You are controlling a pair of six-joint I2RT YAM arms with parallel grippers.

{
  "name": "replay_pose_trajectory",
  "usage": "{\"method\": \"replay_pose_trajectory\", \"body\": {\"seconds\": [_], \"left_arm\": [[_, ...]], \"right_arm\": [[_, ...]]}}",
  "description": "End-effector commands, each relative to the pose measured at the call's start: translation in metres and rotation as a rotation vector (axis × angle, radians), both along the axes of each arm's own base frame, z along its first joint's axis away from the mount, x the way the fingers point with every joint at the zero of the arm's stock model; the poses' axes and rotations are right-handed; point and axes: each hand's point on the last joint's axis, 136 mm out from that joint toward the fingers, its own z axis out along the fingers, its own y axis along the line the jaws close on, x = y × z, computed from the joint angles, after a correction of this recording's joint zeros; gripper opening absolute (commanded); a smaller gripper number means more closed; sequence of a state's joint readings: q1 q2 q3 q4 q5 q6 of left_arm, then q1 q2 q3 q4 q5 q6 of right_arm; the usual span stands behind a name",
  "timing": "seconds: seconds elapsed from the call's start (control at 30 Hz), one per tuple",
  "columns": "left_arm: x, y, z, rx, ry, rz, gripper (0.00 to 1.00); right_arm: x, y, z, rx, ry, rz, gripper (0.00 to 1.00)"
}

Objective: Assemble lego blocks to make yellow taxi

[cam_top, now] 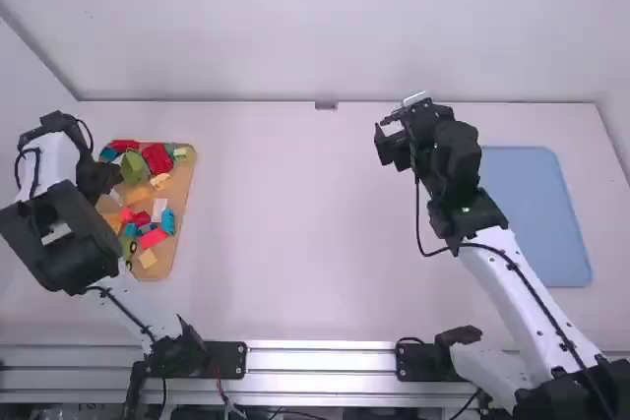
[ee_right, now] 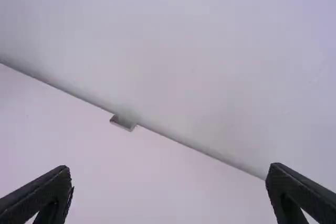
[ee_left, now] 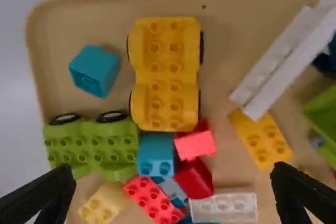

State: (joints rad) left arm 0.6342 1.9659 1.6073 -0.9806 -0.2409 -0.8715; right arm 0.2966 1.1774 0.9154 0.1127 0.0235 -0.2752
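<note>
A: Edges and room first?
B: White table [cam_top: 295, 233], biggest. Wall along far edge; wide stretch of tabletop between tray and mat, room for moving sideways.
A: Arms?
B: Right arm [cam_top: 522, 292] runs far and leans left from its base, wrist toward the far side. Left arm [cam_top: 128, 302] is bent, on the left, wrist over the tray.
A: Mat?
B: Blue mat [cam_top: 532, 213], right side, just right of the right arm's wrist.
A: Tray?
B: Tan tray [cam_top: 187, 179], left side, partly under the left arm.
A: Grippers?
B: Left gripper [cam_top: 110, 179] points down over the tray, fingers wide apart. Right gripper [cam_top: 390, 145] faces the far edge and wall, fingers wide too.
A: Taxi parts?
B: Yellow wheeled base [ee_left: 166, 74] sits studs up in the tray, toward its left edge. Green wheeled base [ee_left: 94, 145] sits studs up by the near edge. Long white bricks [ee_left: 278, 61] lie farther along the tray.
A: Small ones?
B: Teal block [ee_left: 94, 71] on the yellow base's near side, apart from it. Yellow brick [ee_left: 261, 139] lies flat, farther off.
A: Tiniest?
B: Small bracket [cam_top: 326, 105] at the table's far edge.
</note>
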Motion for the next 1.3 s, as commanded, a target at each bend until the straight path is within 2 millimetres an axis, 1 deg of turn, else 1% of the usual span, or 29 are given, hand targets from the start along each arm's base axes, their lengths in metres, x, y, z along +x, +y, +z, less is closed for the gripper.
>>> {"method": "replay_pose_trajectory", "body": {"seconds": [0.0,0.07,0.23,0.3,0.33,0.4,0.43,0.5,0.57,0.67,0.73,0.8,0.97,1.1,1.17,1.27], "left_arm": [[-0.007,0.007,-0.006,0.018,0.007,0.0,0.99],[0.001,0.005,-0.015,-0.035,-0.028,-0.141,0.99],[0.005,0.002,-0.026,-0.132,-0.133,-0.184,1.0],[0.001,0.003,-0.032,-0.162,-0.16,-0.182,0.94],[-0.005,0.007,-0.035,-0.16,-0.155,-0.16,0.93],[-0.012,0.012,-0.04,-0.149,-0.143,-0.115,0.94],[-0.017,0.013,-0.043,-0.148,-0.139,-0.082,0.98],[-0.02,0.012,-0.049,-0.161,-0.144,-0.078,0.98],[-0.018,0.005,-0.054,-0.188,-0.153,-0.19,0.95],[-0.014,0.003,-0.057,-0.185,-0.158,-0.236,0.95],[-0.011,0.006,-0.056,-0.172,-0.166,-0.235,0.95],[-0.013,0.011,-0.056,-0.147,-0.154,-0.219,0.95],[-0.016,0.011,-0.059,-0.145,-0.132,-0.198,0.97],[-0.018,0.009,-0.066,-0.161,-0.123,-0.171,0.97],[-0.021,0.011,-0.076,-0.164,-0.094,-0.148,0.98],[-0.023,0.009,-0.08,-0.179,-0.086,-0.147,0.97]], "right_arm": [[0.003,0.003,0.016,0.015,-0.03,0.003,0.98],[0.003,0.003,0.017,0.016,-0.032,0.004,0.99],[0.003,0.003,0.017,0.016,-0.032,0.004,0.98],[0.003,0.003,0.017,0.019,-0.031,0.003,0.99],[0.003,0.003,0.017,0.019,-0.031,0.003,0.99],[0.003,0.003,0.017,0.019,-0.031,0.003,0.98],[0.003,0.003,0.017,0.019,-0.031,0.003,0.99],[0.003,0.003,0.017,0.019,-0.031,0.003,0.99],[0.003,0.003,0.017,0.019,-0.031,0.003,0.99],[0.003,0.003,0.016,0.019,-0.03,0.003,0.98],[0.003,0.003,0.016,0.019,-0.029,0.003,0.99],[0.003,0.003,0.016,0.019,-0.027,0.003,0.99],[0.002,0.003,0.012,0.013,-0.012,0.003,0.99],[0.002,0.003,0.011,0.013,-0.009,0.003,0.98],[0.002,0.003,0.011,0.012,-0.01,0.003,0.99],[0.002,0.003,0.011,0.013,-0.01,0.003,0.99]]}}
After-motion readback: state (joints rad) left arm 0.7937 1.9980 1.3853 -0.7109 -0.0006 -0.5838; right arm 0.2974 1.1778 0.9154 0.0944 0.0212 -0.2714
